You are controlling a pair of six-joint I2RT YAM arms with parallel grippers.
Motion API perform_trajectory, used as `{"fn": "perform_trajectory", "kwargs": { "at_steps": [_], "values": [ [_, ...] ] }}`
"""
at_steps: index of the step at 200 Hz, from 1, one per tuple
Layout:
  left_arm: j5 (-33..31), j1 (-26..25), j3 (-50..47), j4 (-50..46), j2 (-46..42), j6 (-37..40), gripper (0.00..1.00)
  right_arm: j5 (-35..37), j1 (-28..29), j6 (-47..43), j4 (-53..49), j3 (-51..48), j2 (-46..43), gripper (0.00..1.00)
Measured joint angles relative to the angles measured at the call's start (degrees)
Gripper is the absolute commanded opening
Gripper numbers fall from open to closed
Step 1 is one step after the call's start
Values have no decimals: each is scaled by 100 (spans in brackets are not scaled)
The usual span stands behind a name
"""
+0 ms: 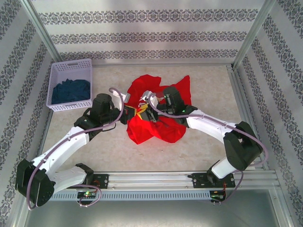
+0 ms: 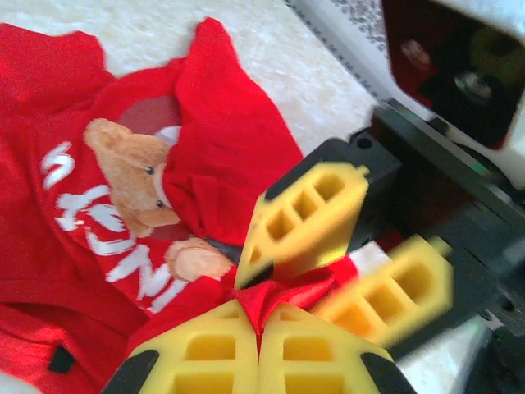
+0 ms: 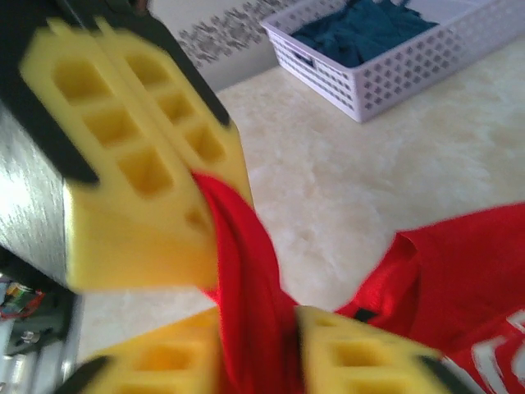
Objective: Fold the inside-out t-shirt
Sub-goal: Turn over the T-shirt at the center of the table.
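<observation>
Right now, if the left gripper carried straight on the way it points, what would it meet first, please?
Most likely the right gripper, its yellow fingers directly ahead of the left gripper, which is shut on a fold of the red t-shirt; depth is hard to judge.

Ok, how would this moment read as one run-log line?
left gripper shut on shirt fold | right gripper open, shirt between its jaws | shirt crumpled, not yet folded

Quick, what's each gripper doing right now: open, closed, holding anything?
Left gripper: closed, pinching a fold of the red t-shirt.
Right gripper: open, jaws apart, with shirt cloth running between them.
</observation>
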Motion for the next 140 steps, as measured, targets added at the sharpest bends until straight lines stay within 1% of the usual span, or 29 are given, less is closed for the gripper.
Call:
{"fn": "perform_trajectory", "kwargs": {
  "at_steps": [8, 17, 22, 28, 39, 56, 71, 84, 101, 115, 128, 131, 140],
  "values": [
    [-240, 15, 2, -105, -55, -31, 0, 428, 2, 101, -262, -48, -146, 63],
    [-529, 31, 15, -271, -138, -72, 0, 896, -31, 352, -595, -90, -313, 67],
    [-693, 44, 35, -382, -184, -101, 0, 1154, -66, 450, -800, -107, -424, 72],
    [-903, 52, 61, -544, -254, -122, 0, 1473, -186, 647, -1086, -140, -570, 74],
    [-1213, 63, 81, -778, -413, -144, 0, 2092, -509, 997, -1602, -205, -798, 75],
    [-1513, 63, 87, -1084, -667, -162, 0, 3005, -898, 1248, -2205, -275, -885, 75],
    [-1644, 63, 87, -1257, -813, -179, 0, 3521, -960, 1325, -2566, -269, -723, 74],
    [-1696, 63, 87, -1373, -883, -210, 0, 3829, -813, 1322, -2811, -153, -369, 73],
    [-1729, 63, 87, -1464, -890, -269, 0, 4109, -511, 1217, -2992, 284, 341, 71],
    [-1729, 63, 85, -1495, -887, -291, 0, 4249, -330, 1121, -3027, 721, 953, 66],
    [-1729, 63, 85, -1504, -890, -293, 0, 4328, -273, 1062, -3025, 1045, 1408, 52],
    [-1731, 63, 85, -1506, -890, -293, 0, 4358, -273, 1047, -3034, 1091, 1473, 47],
    [-1744, 63, 85, -1521, -890, -293, 0, 4404, -297, 1012, -3141, 1333, 1784, 39]
  ]
}}
